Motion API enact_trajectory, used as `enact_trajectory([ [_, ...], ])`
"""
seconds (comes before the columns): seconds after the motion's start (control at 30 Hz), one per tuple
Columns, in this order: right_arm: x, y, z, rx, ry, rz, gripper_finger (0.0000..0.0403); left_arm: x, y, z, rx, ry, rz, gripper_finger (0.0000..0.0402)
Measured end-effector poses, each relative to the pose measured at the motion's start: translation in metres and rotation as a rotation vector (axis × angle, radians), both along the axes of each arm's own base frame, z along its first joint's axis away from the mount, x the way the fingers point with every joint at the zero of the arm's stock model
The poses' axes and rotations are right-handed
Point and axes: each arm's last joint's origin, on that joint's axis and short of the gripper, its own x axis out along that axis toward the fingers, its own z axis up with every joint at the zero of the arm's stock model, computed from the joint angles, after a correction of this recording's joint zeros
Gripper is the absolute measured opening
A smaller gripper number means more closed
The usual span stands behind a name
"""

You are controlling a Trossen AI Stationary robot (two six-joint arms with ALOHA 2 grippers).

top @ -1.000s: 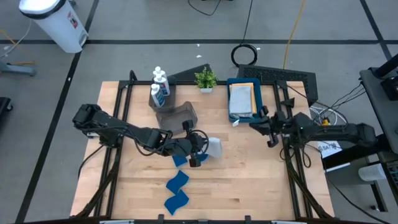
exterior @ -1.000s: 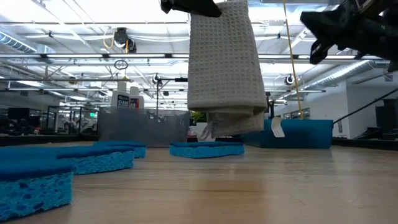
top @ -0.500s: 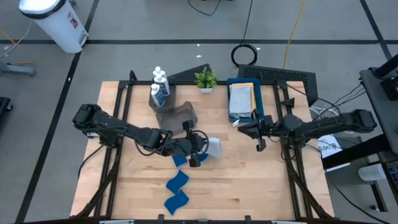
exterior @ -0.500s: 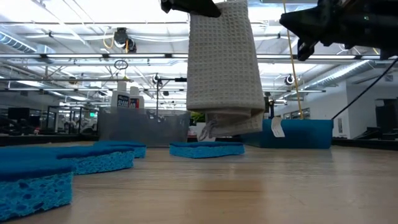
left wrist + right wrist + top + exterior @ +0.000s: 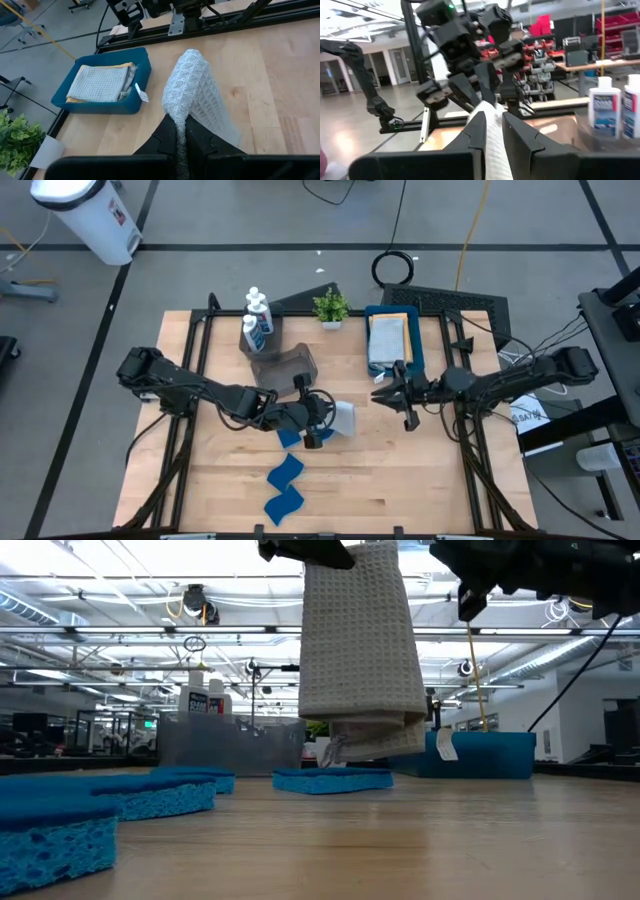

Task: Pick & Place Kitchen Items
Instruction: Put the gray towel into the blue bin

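High view: left gripper (image 5: 322,423) clamped grey cloth (image 5: 344,418) mid-table; right gripper (image 5: 388,392) at its 2 o'clock, fingers narrowly apart, empty.

Left gripper (image 5: 325,423) clamped shut at table centre; right gripper (image 5: 385,395) at its three o'clock, fingers slightly parted.

We see our left gripper (image 5: 330,548) pinching a grey cloth (image 5: 362,650) that hangs below its fingers, above blue sponges (image 5: 331,779) on the table (image 5: 400,840).
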Motion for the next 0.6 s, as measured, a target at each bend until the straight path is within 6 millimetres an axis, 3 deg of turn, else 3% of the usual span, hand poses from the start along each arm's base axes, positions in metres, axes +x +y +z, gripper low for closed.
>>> enact_trajectory([
  [0.17, 0.007, 0.004, 0.002, -0.051, -0.022, 0.005, 0.0082, 0.0, 0.0, 0.0, 0.0, 0.0, 0.0, 0.0013],
  [0.43, 0.018, 0.011, 0.002, -0.051, 0.008, 0.032, 0.0193, 0.0, 0.0, 0.0, 0.0, 0.0, 0.0, 0.0011],
  [0.6, 0.03, 0.014, 0.022, -0.049, 0.066, 0.042, 0.0229, 0.0, 0.0, 0.0, -0.01, -0.002, 0.005, 0.0014],
])
